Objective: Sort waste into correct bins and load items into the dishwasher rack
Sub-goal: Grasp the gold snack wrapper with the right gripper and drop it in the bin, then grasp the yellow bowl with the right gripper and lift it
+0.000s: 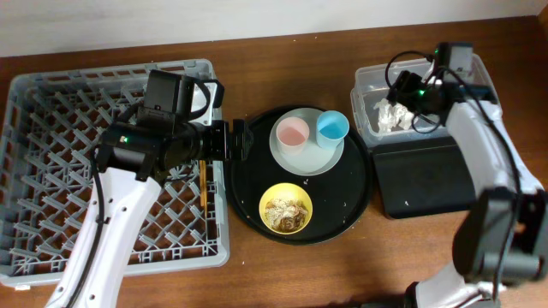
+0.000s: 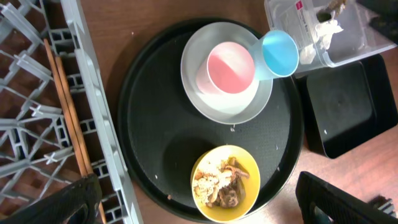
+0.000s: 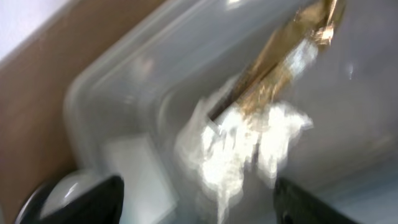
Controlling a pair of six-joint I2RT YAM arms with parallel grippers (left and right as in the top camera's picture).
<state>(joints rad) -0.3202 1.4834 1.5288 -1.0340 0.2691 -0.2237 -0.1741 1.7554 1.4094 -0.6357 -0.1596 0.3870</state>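
Overhead: right gripper (image 1: 409,92) above clear tub (image 1: 366,79), 2 o'clock; napkin (image 1: 390,115) inside.
Left wrist: left gripper (image 2: 199,202) spread wide over round tray (image 2: 149,93).
Right wrist: jaws spread; gold wrapper (image 3: 286,62) touching napkin in tub, blurred.

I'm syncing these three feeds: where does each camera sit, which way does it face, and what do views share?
Overhead: above the table, facing down on dishwasher rack, round black tray, clear tub; left arm and right arm show.
Left wrist: beside the rack, looking down at pink cup, blue cup, yellow bowl; left fingertips at bottom corners.
Right wrist: over the tub, blurred close-up of napkin and gold wrapper; right fingertips below.
Shared: all three show the napkin.
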